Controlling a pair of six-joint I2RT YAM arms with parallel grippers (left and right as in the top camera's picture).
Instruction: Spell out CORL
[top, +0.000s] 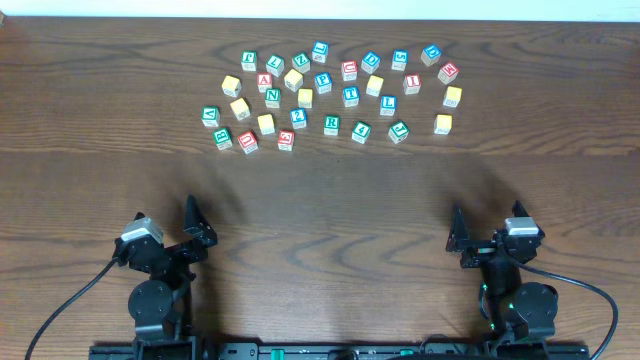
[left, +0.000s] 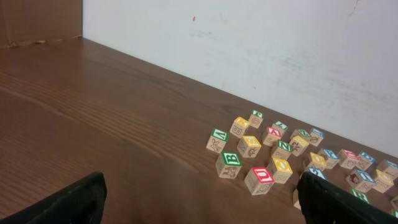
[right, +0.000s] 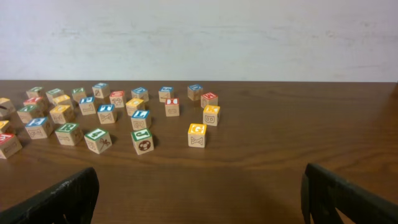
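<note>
You'll find the letter blocks (top: 330, 95) scattered in a loose cluster at 12 o'clock on the table (top: 320, 220), well apart from both arms. None are lined up into a word. From overhead most faces are too small to read. A green R block (top: 331, 124) and a blue L block (top: 388, 104) can just be made out near the cluster's 6 o'clock edge, but you cannot pick out a C or an O with any certainty.

Your left gripper (top: 192, 232) sits at 7 o'clock, jaws spread wide and holding nothing. Its wrist view cuts the blocks off at the 3 o'clock edge, and the right-hand finger hides a few. Your right gripper (top: 458, 232) sits at 5 o'clock, also spread wide and empty. Its wrist view loses the cluster past the 9 o'clock edge. In both wrist views only the dark fingertips (right: 68, 199) show at the bottom corners.
</note>
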